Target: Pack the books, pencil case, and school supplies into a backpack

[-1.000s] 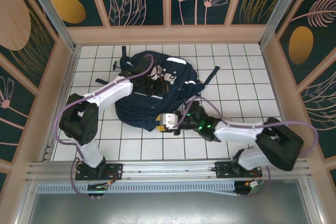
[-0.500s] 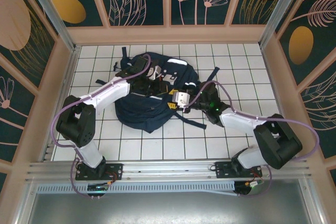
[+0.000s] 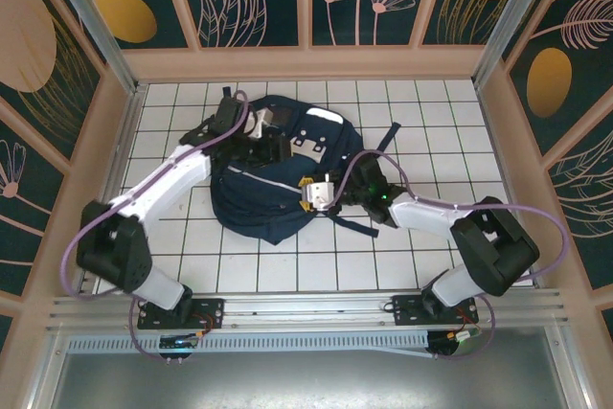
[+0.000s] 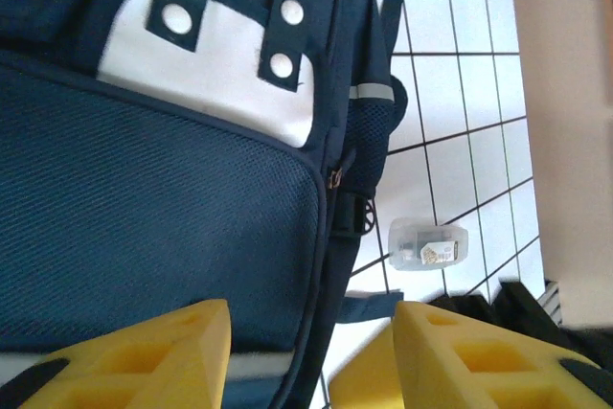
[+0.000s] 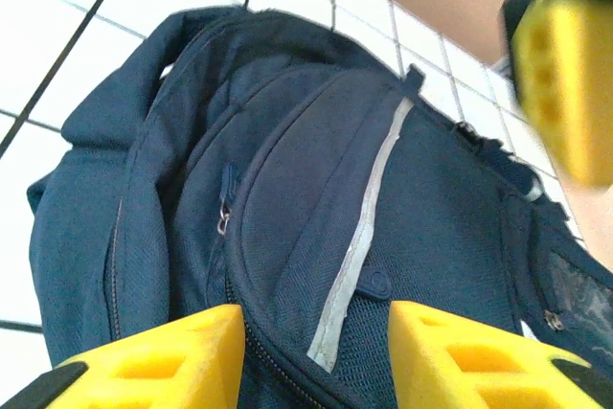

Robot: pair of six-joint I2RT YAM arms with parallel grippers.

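navy fabric of the backpack (image 3: 273, 193), lying mid-bench toward the far edge, is under both arms: within the last second the left tool (image 4: 308, 315) has parted its fingers and drawn back toward the pack's far-left corner, while the right tool (image 5: 314, 318), also open and empty, has swung from the pack's near edge onto its right side. that probably ends one hold and frees both arms to regrip. the right wrist view shows the front pocket zip shut, and the left wrist view shows a small clear packet (image 4: 426, 243) on the bench (image 3: 172, 102) just beside the pack, details too fine to read from above.
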